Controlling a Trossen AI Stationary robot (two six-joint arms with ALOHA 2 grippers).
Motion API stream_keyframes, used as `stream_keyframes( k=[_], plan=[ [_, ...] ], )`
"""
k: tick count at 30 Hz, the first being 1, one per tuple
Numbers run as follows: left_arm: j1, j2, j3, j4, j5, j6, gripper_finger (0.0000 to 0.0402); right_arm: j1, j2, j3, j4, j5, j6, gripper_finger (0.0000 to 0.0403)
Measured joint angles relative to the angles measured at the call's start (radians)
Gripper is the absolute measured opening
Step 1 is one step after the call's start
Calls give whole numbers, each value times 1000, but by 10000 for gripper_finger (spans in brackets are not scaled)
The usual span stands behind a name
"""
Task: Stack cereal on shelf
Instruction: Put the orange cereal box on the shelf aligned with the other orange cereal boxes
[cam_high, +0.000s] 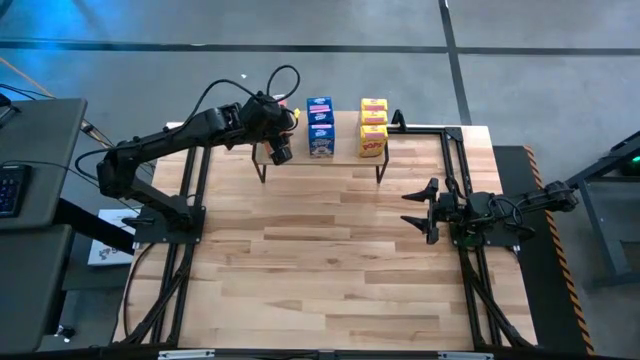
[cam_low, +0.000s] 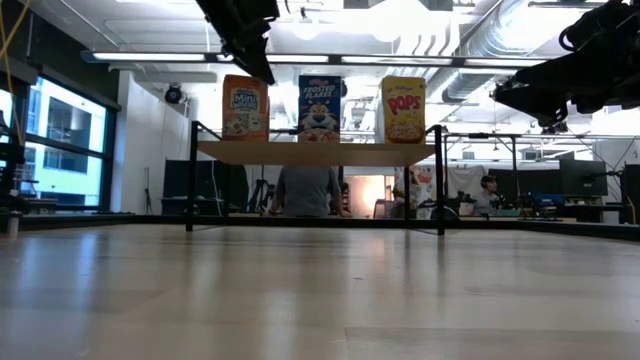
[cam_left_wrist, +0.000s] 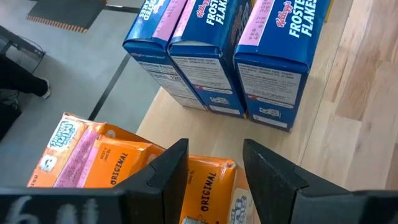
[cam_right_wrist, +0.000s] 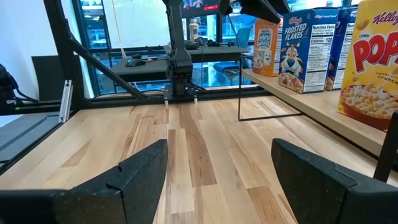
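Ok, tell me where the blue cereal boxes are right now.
The blue cereal boxes stand in the middle of the shelf, between the orange boxes under the left gripper and the yellow boxes.

Left arm is stretched way out across to the far side, left gripper (cam_high: 281, 150) pointing down with its fingers partly open. Right arm's parked on its own side, right gripper (cam_high: 420, 210) aimed inward, fingers spread apart.
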Motion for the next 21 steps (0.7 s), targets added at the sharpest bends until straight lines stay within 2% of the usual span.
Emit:
stream_keyframes(
  k=[11, 21],
  plan=[
    [0, -1, 1, -31, 1, 0, 145, 0, 0, 0, 0, 3, 0, 279],
    [-2, 0, -2, 6, 8, 14, 145, 0, 0, 0, 0, 3, 0, 279]
  ],
)
